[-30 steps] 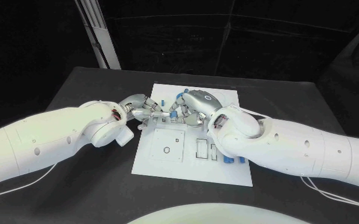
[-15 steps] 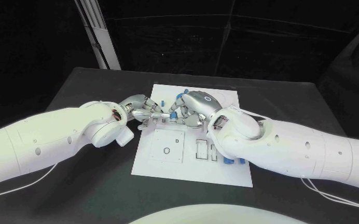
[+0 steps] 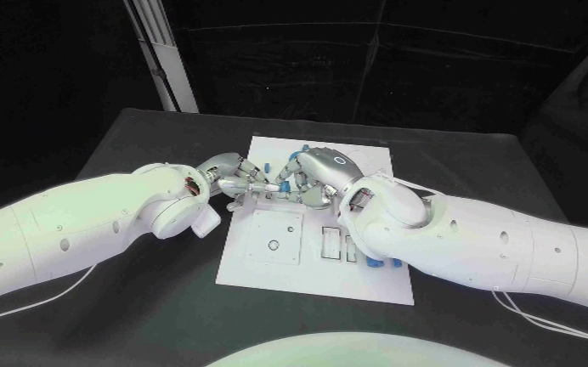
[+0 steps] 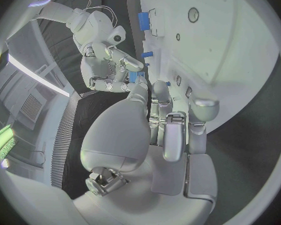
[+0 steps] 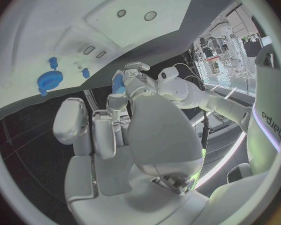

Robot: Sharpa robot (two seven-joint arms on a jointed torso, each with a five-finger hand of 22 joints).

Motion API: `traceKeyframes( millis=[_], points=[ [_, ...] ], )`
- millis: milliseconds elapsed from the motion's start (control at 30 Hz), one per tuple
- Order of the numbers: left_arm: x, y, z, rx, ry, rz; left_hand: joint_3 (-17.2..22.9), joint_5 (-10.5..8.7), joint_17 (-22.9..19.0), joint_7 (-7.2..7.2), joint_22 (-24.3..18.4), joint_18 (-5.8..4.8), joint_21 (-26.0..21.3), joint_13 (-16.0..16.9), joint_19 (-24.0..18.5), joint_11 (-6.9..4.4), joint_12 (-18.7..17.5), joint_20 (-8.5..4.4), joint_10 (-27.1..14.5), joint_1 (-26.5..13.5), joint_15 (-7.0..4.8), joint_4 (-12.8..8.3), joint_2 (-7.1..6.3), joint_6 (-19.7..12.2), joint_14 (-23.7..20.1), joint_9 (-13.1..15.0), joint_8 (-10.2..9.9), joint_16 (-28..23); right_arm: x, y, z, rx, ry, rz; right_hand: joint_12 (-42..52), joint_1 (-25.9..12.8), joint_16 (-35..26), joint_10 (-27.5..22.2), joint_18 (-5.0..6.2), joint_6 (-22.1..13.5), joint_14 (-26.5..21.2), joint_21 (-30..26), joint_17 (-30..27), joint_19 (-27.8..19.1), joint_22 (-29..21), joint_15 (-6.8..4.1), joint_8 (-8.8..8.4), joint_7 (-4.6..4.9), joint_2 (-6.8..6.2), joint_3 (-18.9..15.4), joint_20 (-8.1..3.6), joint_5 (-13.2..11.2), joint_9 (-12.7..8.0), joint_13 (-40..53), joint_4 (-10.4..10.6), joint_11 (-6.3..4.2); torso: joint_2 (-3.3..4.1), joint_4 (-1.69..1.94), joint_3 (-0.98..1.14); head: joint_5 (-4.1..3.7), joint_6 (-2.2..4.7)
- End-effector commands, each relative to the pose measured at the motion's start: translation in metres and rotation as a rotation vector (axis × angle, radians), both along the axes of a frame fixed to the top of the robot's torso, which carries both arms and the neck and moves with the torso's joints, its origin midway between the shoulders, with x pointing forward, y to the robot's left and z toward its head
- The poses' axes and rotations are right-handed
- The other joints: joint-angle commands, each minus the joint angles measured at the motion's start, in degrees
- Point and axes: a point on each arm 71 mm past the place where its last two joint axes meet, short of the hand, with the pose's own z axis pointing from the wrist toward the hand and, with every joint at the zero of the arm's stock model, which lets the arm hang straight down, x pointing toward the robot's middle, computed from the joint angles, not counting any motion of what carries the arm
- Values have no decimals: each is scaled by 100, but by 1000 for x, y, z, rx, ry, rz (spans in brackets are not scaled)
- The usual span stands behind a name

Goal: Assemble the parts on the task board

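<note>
Brought fingertip to fingertip over the far half of the task board (image 3: 307, 275), right hand (image 3: 316, 172) and left hand (image 3: 230, 176). Pinched in the right hand's fingertips, a small blue part (image 3: 282, 187), raised well above the white plate, other fingers curled loosely round it. Reaching in from the other side, the left hand's fingers (image 4: 154, 91), narrowed to a point and touching or all but touching the same part; cannot tell whether gripping it or merely steadying it. Judged a handover or a two-handed alignment: held in mid-air so as to turn the piece to the right attitude before seating it, too small for one hand to reorient alone.

Standing in the board close by, seen from the right wrist, a blue gear (image 5: 48, 78) and a short blue peg (image 5: 85, 72), apparently already seated. Nearer the robot, rectangular slots (image 3: 330, 244) open in the plate, and more blue pieces (image 3: 374, 262) lying at the board's near right, partly under the right arm, probably awaiting their turn. Beneath it all, the black table (image 3: 147, 299).
</note>
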Motion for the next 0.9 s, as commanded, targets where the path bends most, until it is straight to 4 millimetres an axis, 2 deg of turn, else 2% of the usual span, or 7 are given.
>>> traceKeyframes(
  millis=[33,900],
  points=[
    [-1,-4,1,-4,1,-15,0,-27,1233,7,5,-86,35,5,-38,-19,14,2,33,70,-32,-43,-4,-52,530,9,21,35,-2,4,4,18,-17,22,2,-7,-33,45,41,42,406,29,617,11,6,-25,19,-15,31,32,-18,12,6,-5,-3,-6,-7,-6,0,5,-8],
    [0,-2,1,-3,-3,-7,0,-27,1233,7,5,-86,35,5,-38,-19,14,2,33,70,-32,-43,-4,-52,530,9,21,35,2,3,-1,-21,10,9,-57,-19,-39,33,43,53,405,21,611,5,-7,-30,17,-20,22,57,-24,-30,6,-50,5,-12,-15,-23,-1,16,-38]
  ],
)
